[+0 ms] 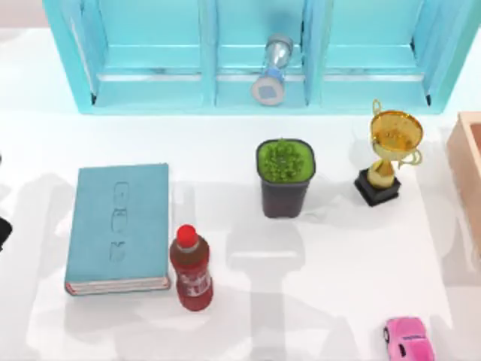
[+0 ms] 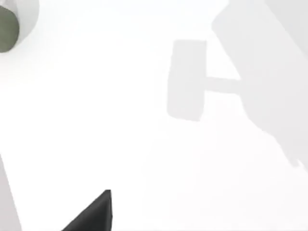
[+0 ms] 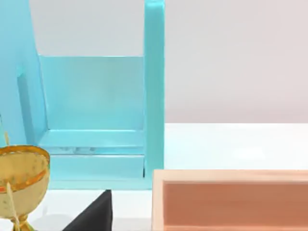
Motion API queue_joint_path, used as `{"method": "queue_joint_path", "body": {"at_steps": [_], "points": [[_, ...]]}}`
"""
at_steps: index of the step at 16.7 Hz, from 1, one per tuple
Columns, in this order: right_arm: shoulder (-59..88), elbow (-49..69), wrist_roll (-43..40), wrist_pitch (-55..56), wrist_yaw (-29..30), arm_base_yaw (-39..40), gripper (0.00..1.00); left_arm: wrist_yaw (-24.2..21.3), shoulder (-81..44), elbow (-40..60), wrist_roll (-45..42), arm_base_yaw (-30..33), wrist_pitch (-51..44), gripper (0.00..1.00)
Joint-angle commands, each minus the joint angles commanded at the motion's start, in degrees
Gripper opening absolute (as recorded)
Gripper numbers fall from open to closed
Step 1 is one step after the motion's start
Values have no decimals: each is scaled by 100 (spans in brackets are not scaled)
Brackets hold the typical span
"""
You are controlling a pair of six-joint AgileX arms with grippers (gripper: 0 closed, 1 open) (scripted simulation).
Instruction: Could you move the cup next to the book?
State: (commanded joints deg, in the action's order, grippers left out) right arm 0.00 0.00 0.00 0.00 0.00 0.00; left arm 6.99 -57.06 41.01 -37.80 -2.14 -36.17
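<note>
Left gripper (image 2: pixel 91 216) over bare table, grip cannot be told | left wrist view: cup (image 2: pixel 8 24) nearby on the table | top view: book (image 1: pixel 118 226) left, red bottle (image 1: pixel 192 269) just beside | right gripper (image 3: pixel 94 214) near trophy (image 3: pixel 19 178), grip cannot be told

Left arm (image 1: pixel 2 229): a dark sliver of it stands at the far left edge of the top view, about halfway down the bench, well out to the side. Its wrist is angled down toward the bench surface. A black wedge of the left gripper (image 2: pixel 91 215) juts into the lower edge of the left wrist view.

Right arm: its wrist is held low and roughly level, facing along the bench. A matching black wedge of the right gripper (image 3: pixel 94 214) shows in the right wrist view.
</note>
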Motion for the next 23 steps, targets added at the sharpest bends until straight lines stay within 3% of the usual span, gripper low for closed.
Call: {"method": "queue_joint_path", "body": {"at_steps": [6, 12, 18, 23], "points": [[0, 0, 0, 0, 0, 0, 100, 664, -3827, 3247, -2345, -113, -2271, 100], [0, 0, 0, 0, 0, 0, 100, 1641, -7175, 7005, -4383, -208, -4015, 100], [0, 0, 0, 0, 0, 0, 100, 2825, -9419, 10482, -5700, -267, -4881, 100], [0, 0, 0, 0, 0, 0, 100, 3604, -10343, 12210, -6172, -290, -5055, 100]]}}
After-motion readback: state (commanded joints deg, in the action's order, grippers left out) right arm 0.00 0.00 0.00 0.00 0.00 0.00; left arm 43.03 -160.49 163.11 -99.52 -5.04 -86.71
